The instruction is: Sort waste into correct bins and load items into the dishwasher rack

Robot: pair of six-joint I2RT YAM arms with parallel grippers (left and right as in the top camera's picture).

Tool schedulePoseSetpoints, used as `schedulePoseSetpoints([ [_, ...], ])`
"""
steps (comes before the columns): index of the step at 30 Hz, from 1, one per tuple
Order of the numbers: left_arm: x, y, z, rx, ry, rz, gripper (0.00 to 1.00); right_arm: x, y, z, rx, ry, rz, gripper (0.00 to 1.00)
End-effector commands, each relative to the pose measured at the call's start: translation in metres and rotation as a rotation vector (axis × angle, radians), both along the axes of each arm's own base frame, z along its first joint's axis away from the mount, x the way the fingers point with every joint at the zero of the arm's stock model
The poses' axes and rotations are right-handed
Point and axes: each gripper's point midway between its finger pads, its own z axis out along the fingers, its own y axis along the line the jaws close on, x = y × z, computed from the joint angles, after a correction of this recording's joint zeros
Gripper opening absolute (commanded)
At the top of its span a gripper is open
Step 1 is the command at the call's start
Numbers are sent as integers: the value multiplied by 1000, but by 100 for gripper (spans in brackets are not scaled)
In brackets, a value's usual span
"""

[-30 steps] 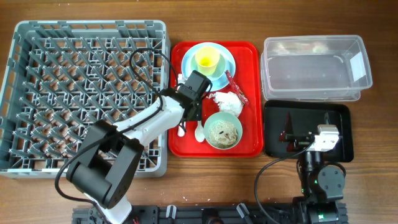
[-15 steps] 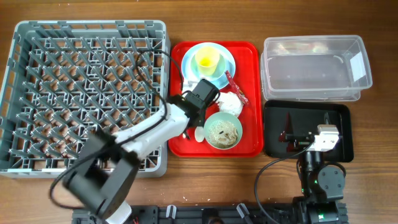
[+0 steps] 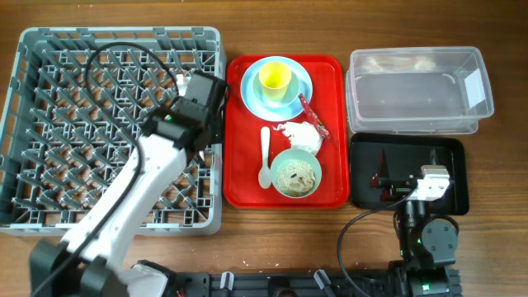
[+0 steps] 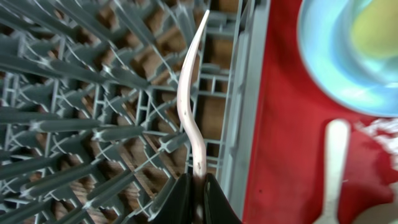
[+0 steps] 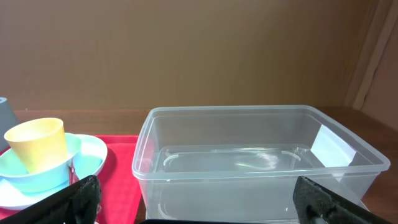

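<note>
The left arm has swung off the red tray (image 3: pixel 239 194) and now hangs over the right edge of the rack (image 3: pixel 25 124). Its left fingers (image 4: pixel 176 200) pinch the fork (image 4: pixel 189 106) near its middle, just inside the rim and above the pegs. The fork looks ready to go in as the first item loaded, since the rack holds nothing else that shows. The red tray keeps the rest: the plate (image 3: pixel 252 95) with the cup (image 3: pixel 275 78) on it, the bowl (image 3: pixel 296 174) with rice scraps inside, the napkin (image 3: pixel 301 135), the spoon (image 3: pixel 265 157) lying alone beside the bowl, and the wrapper (image 3: pixel 313 115). The tub (image 3: pixel 412 82) is empty. The black tray (image 3: pixel 454 157) lies under the right fingers (image 5: pixel 78 196), which are spread wide and hold nothing; what else it holds I cannot tell.
</note>
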Motion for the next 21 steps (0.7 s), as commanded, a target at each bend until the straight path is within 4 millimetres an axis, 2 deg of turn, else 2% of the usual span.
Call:
schedulePoseSetpoints([
  [1, 0, 1, -36, 49, 112, -26, 9, 0, 1, 1, -11, -5, 6, 100],
  [3, 2, 12, -42, 114, 121, -6, 10, 0, 1, 1, -11, -5, 6, 100],
  [8, 0, 14, -43, 125, 129, -4, 13, 0, 1, 1, -11, -5, 6, 100],
  [11, -1, 23, -41, 175, 125, 11, 34, 0, 1, 1, -11, -5, 6, 100],
  [13, 1, 23, -38, 177, 118, 13, 35, 0, 1, 1, -11, -5, 6, 100],
  [15, 4, 19, -25, 161, 90, 10, 33, 0, 1, 1, -11, -5, 6, 100],
  [17, 2, -3, -1, 64, 52, -30, 31, 0, 1, 1, -11, -5, 6, 100],
  [19, -5, -49, 24, -119, 11, -138, 28, 0, 1, 1, -11, -5, 6, 100],
  [21, -15, -78, 36, -253, -7, -127, 28, 0, 1, 1, -11, -5, 6, 100],
])
